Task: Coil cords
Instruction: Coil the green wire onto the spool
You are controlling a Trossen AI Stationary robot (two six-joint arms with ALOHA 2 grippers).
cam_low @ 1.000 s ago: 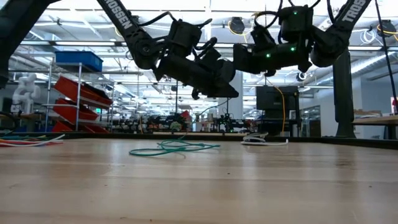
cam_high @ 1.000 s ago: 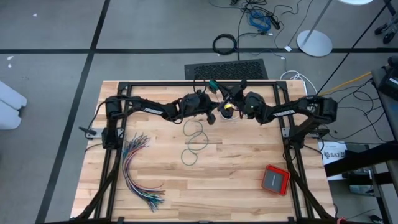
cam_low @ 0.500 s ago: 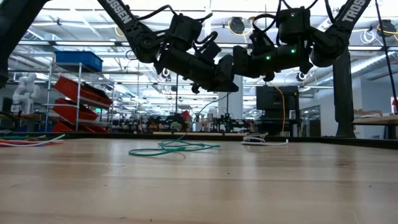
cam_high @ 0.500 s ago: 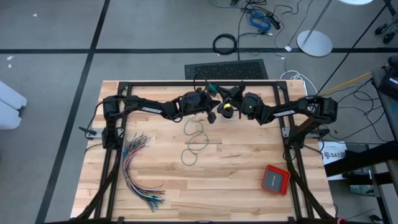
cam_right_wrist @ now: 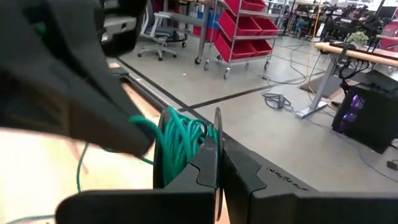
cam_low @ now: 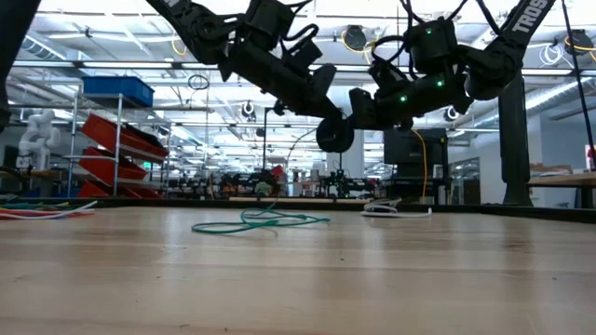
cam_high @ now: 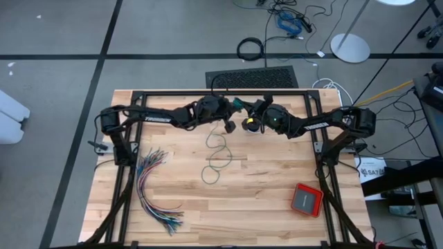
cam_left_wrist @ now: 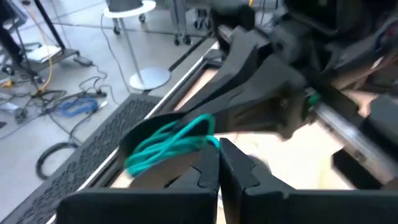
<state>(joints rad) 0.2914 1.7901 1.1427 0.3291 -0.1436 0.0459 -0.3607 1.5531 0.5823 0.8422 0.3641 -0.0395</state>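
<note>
Both arms have lifted and drawn toward the tabletop's (cam_high: 277, 207) far edge. Right gripper clamped on the black spool, left gripper on the teal cord's (cam_right_wrist: 177, 146) strand, mid-winding; its loose tail on the wood needs gathering next.

You are looking past the left gripper (cam_left_wrist: 219, 163), its fingers (cam_left_wrist: 202, 177) pressing together on the teal-green cord (cam_left_wrist: 168, 146), which is bunching in loops against the right gripper (cam_left_wrist: 249, 106).

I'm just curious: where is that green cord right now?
Part of the teal-green cord lies loose mid-table in the high view; the rest is a small coil on the black spool held up by the right gripper, its strand pinched in the left gripper.
</note>
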